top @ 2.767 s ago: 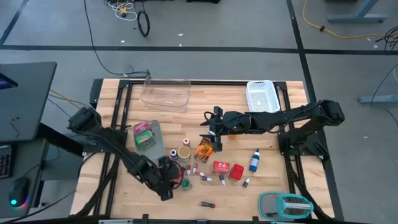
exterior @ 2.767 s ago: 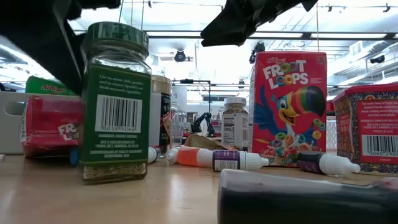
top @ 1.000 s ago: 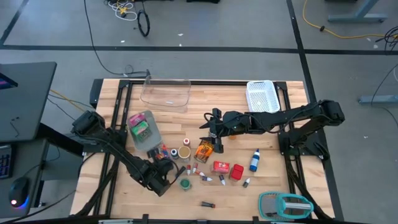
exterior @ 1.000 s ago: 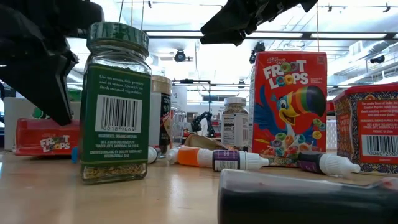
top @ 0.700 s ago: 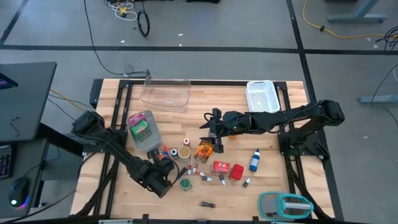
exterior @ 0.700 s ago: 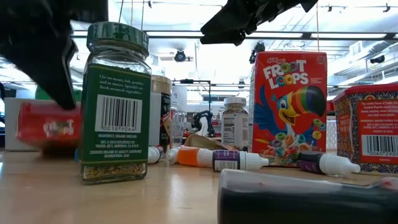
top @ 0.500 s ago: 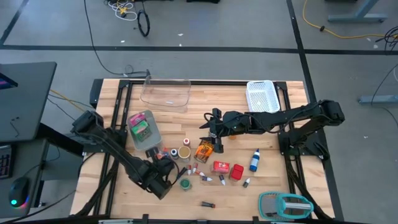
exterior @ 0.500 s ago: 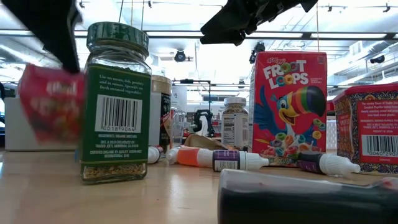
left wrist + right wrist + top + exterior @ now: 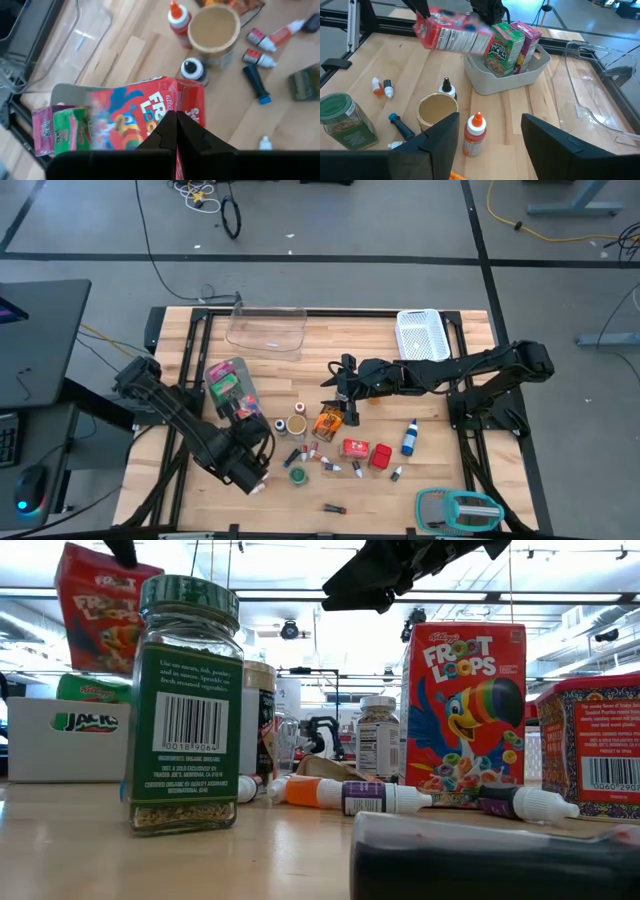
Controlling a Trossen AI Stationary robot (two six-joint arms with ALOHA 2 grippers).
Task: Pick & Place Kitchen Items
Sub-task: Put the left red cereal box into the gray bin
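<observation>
My left gripper (image 9: 175, 131) has its jaws clamped on the red box (image 9: 145, 112) — airborne beside the grey bin (image 9: 530, 70); right gripper (image 9: 490, 132) hovers, jaws wide, empty.

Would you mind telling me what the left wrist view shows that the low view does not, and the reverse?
Only the left wrist view shows the left gripper shut on the red Froot Loops box and the jar's open mouth. Only the low view shows the green-lidded jar's barcode label and a second, upright Froot Loops box. Both show the lifted red box and the small dropper bottles.

High view: straight down on table (image 9: 300, 360). Low view: tabletop level. Both show green-lidded jar (image 9: 297, 475) (image 9: 185, 705).
</observation>
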